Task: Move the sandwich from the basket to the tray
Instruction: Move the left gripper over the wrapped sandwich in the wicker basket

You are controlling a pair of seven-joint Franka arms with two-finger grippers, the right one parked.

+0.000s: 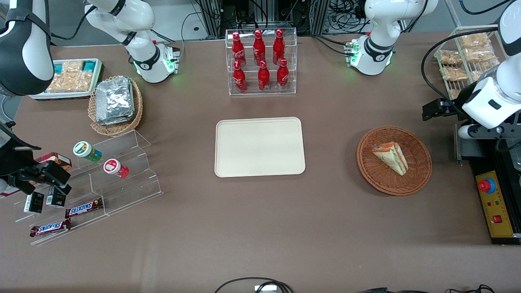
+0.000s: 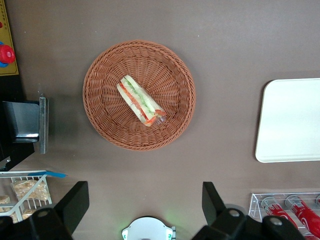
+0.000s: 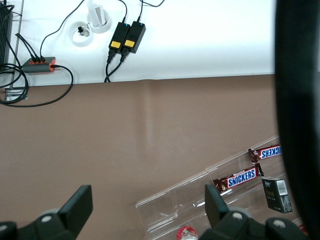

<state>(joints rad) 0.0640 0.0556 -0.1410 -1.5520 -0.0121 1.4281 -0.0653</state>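
One sandwich point(image 1: 391, 157) lies on its side in the reddish-brown wicker basket point(image 1: 419, 179), slightly off the basket's centre, with its striped filling edge turned toward the front camera. The basket stands on the brown table near the working arm's end; the cream tray point(image 1: 259, 147) sits bare at the table's middle, well apart from it. The left arm's gripper point(image 2: 145, 212) hangs high above the table just beside the basket's rim, its two black fingers point(image 2: 75, 204) spread wide and holding nothing.

The step in hand looks like the approach. To do it well, the gripper should centre over the wedge, turn so the fingers straddle its two flat bread faces rather than its length, and descend until the tips near the weave without pressing it. The bread probably squashes easily, so a gentle close suits it, followed by a straight lift clear of the rim before crossing to the tray.
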